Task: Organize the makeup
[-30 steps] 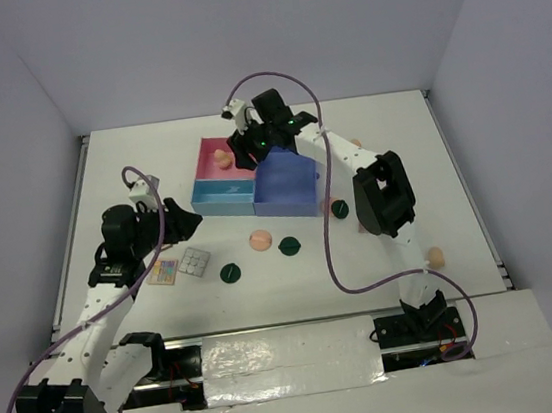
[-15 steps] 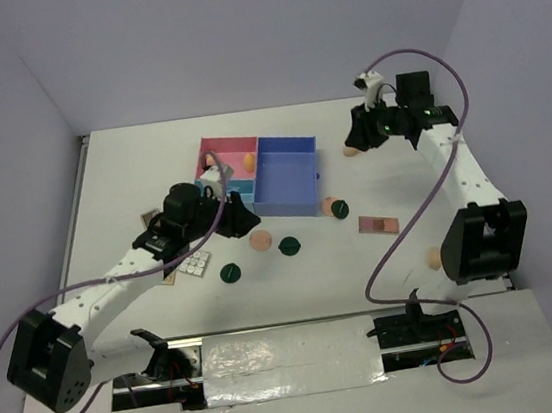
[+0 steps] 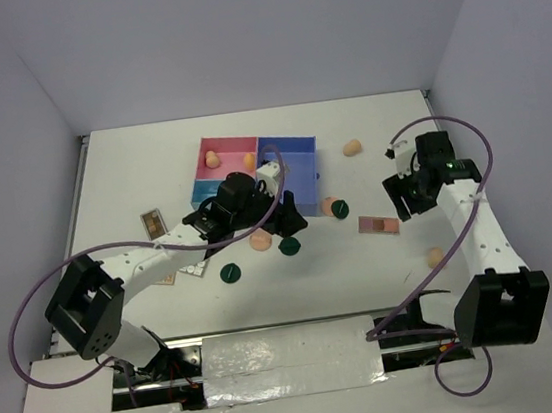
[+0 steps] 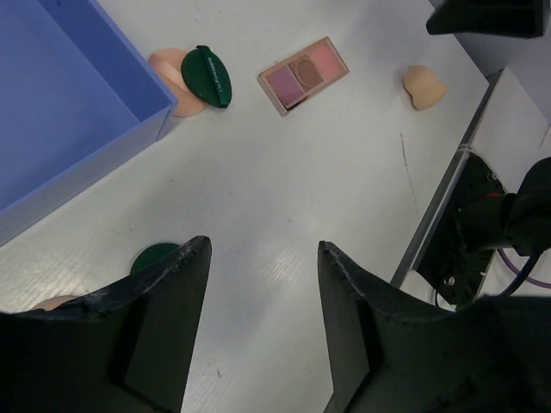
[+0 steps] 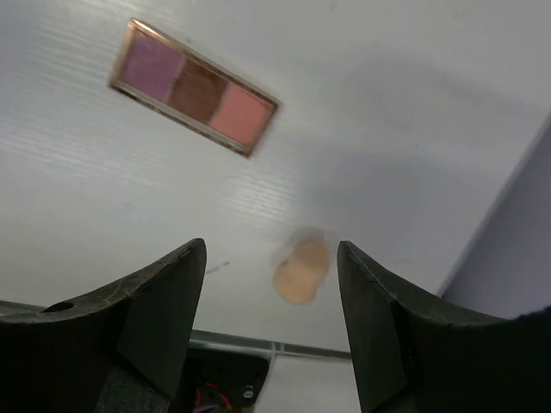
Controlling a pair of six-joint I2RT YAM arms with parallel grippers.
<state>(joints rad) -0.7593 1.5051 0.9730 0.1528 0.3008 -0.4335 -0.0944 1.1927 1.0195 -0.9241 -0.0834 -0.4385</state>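
Left claw [image 4: 263, 251]: fingers well apart, nothing between them, over bare table just in front of the blue compartment of the tray [image 4: 86, 176].
- By the finger at the left of the wrist view: near compact [image 4: 155, 255], dark green, half hidden.
- Further out: leaning compact [image 4: 207, 76] propped on a peach puff [image 4: 170, 70] at the tray's corner, then a 3-pan palette [image 4: 303, 75], then the near sponge [image 4: 424, 86].

Right claw [image 5: 272, 249]: also spread wide and empty, above that same palette and near sponge; the sponge is blurred in its view.

Overhead:
- 2 sponges [image 3: 212, 159] lie in the pink compartment; rear sponge [image 3: 351, 147] lies loose at the back.
- The left arm crosses the left palette [image 3: 195, 268], covering part of it.

Against the frame just before:
- The left claw has swung right along the tray's front.
- The right claw has drawn back from the rear sponge, which has not moved.
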